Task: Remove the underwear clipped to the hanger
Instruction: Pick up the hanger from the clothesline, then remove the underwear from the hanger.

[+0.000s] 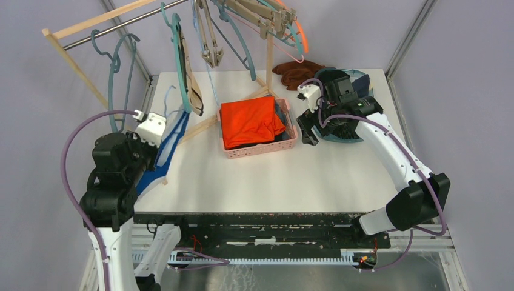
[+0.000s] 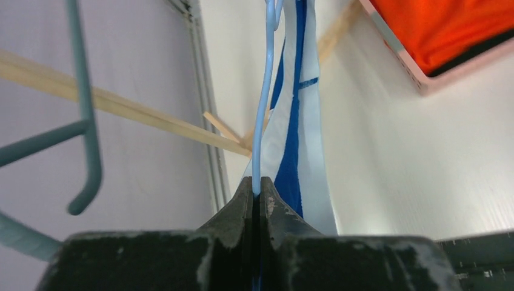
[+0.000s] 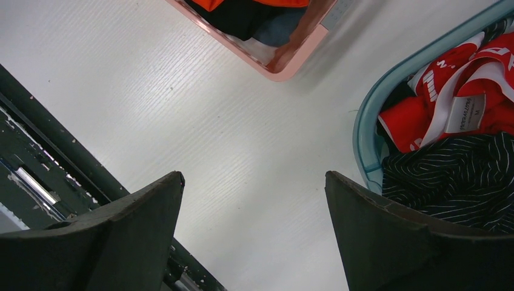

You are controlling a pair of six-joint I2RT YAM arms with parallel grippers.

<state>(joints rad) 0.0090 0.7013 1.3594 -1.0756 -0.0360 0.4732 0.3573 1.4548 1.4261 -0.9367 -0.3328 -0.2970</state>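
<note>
My left claw [image 2: 259,189] is clamped on the wire of the pale blue hanger [image 2: 262,115], and the royal blue and white underwear [image 2: 296,139] runs lengthwise straight ahead against it, so this arm is nearer, while my right claw [image 3: 253,182] gapes wide over the worktop [image 3: 182,91], well apart.

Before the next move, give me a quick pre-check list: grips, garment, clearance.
1. Left gripper shut on the light-blue hanger: ok.
2. Blue-and-white underwear free of the left jaws: cannot tell, it runs right beside them.
3. Underwear unclipped from the hanger: cannot tell, the attachment is out of view.
4. Right gripper open and empty: ok.
5. Right gripper clear of pink basket and blue bin: ok, it sits over bare table.
</note>
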